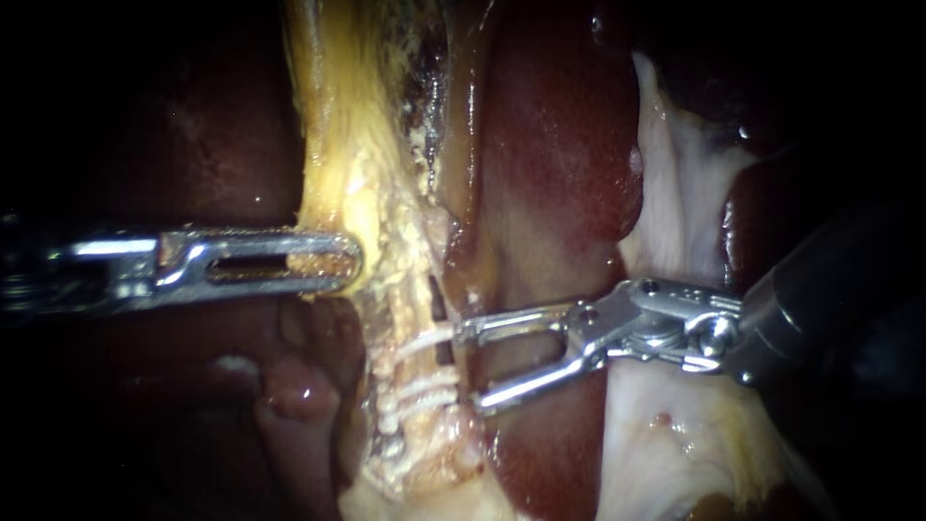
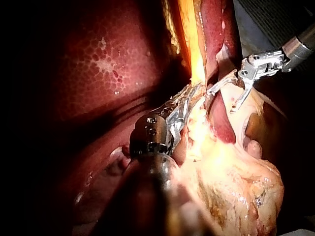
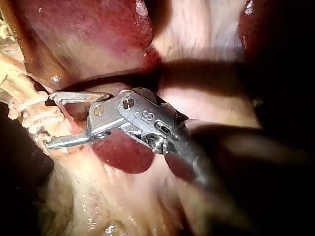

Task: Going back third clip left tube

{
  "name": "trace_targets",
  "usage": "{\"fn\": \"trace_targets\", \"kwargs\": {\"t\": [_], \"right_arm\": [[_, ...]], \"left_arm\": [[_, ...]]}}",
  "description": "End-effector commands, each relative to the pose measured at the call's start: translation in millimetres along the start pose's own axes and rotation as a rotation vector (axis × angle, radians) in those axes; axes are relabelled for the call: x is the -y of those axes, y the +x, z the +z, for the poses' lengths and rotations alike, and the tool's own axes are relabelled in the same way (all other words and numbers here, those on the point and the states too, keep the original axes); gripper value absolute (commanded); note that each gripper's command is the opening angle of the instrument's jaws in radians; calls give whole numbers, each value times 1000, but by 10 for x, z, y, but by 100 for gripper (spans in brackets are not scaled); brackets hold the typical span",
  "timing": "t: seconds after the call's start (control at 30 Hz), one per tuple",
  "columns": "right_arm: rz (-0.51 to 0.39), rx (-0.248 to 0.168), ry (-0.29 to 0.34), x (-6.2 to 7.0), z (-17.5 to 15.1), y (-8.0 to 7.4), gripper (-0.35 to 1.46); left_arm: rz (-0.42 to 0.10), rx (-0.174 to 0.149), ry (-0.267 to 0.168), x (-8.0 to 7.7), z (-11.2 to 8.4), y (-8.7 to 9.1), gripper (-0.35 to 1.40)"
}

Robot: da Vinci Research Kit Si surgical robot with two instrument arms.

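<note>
Tube (image 1: 410, 362), crusted with fat, lies between the instrument tips, with white clips (image 1: 424, 388) across it, their number unclear. Right instrument (image 1: 470, 369): jaws apart, empty, just beside the clips. Left instrument (image 1: 347, 260): jaws clamp yellow tissue (image 1: 333, 116), the far jaw hidden.

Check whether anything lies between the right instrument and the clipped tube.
Nothing visible does. The right instrument, open, sits with its tips almost at the white clips on the tube. The left instrument holds yellow tissue above, clear of them.
</note>
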Motion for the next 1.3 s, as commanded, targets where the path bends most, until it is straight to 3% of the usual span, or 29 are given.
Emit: {"fn": "trace_targets", "kwargs": {"t": [0.03, 0.27, 0.53, 0.73, 1.1, 1.3], "right_arm": [[-4, 0, -1, 0, -3, 1, 60], [-38, -6, -9, 5, -26, 18, 60], [-113, -13, -39, 19, -57, 60, 60], [-182, -11, -69, 31, -68, 82, 60], [-279, -2, -72, 36, -64, 79, 60], [-309, 1, -73, 36, -64, 79, 60]], "left_arm": [[0, 0, 0, 0, 0, 0, -35], [0, 0, 0, 0, 0, 0, -35], [1, 0, 0, -2, 1, 1, -35], [4, 1, -5, -6, 9, 4, -35], [-9, -58, -41, -45, 63, 23, -35], [-6, -82, -37, -49, 86, 27, -35]]}}
